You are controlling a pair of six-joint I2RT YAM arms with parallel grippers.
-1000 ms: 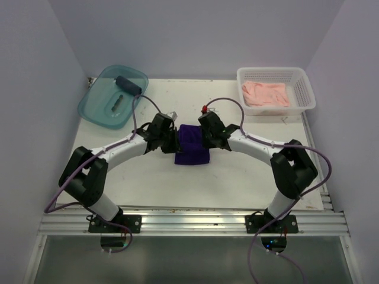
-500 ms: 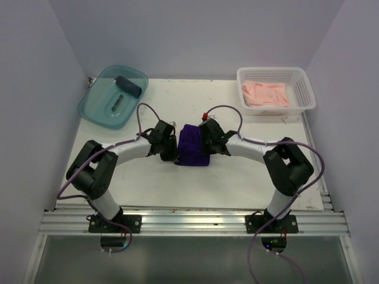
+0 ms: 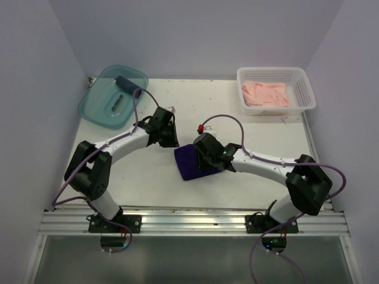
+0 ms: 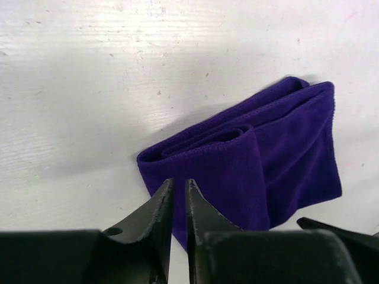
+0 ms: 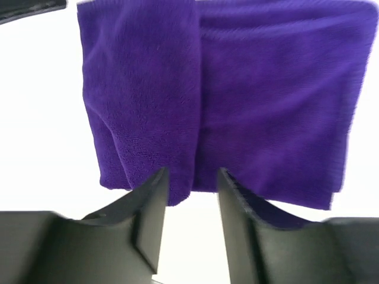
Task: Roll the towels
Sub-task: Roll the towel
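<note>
Pale walls are enclosing a white surface [image 3: 237,118]. Near its centre the purple towel [image 3: 186,167] is lying folded, one edge loosely rolled. The right tool [image 5: 190,177] is hanging over the towel's 2 o'clock corner, released, jaws apart. The left tool [image 4: 179,186], at the towel's 11 o'clock, is released too, jaws a slit apart and gripping nothing. The slate-blue towel [image 3: 127,84] is sitting rolled in a teal tub [image 3: 95,97] at 10 o'clock. The pink towel [image 3: 265,93] is lying in a white basket [image 3: 299,89] at 2 o'clock.

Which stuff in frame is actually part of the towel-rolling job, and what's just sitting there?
Job: deep purple cloth towel, loosely folded mid-table; pale pink cloth towel, unrolled; dark slate-blue rolled towel.
Just there: white plastic mesh basket holding the pink one; teal translucent plastic tub holding the blue one.
</note>
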